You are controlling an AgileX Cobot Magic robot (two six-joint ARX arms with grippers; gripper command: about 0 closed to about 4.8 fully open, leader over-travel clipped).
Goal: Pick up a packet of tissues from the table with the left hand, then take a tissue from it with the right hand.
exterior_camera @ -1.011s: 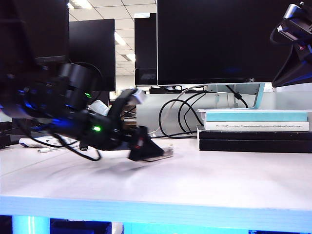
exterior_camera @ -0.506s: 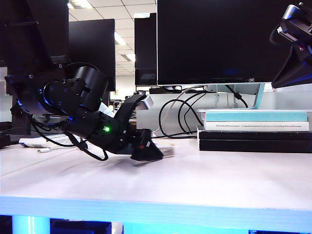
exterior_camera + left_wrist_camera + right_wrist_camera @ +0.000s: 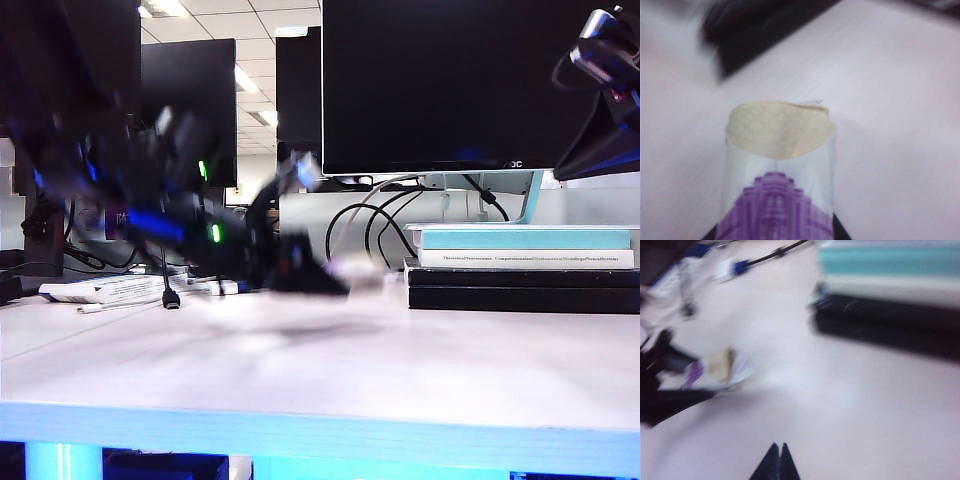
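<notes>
Tissues sit inside a small clear-plastic packet of tissues [image 3: 777, 190] with a purple label, which fills the lower middle of the left wrist view. A tan patch with a quilted pattern lies at the packet's far end; it looks like the flap over the opening, though blur prevents certainty. Dark jaws flank the packet at the bottom corners of that view, so the left gripper [image 3: 335, 277] is clamped on its sides, presumably leaving the flap end free for the other arm. In the exterior view that gripper is a dark smear at centre left, just above the white desk [image 3: 400, 370], with the packet a pale blur at its tip. The right gripper [image 3: 776, 460] hangs at the upper right of the exterior view, its jaws pressed together and holding nothing, well apart from the packet. No single tissue has been drawn out yet. Stacked books [image 3: 525, 265] rest at right.
</notes>
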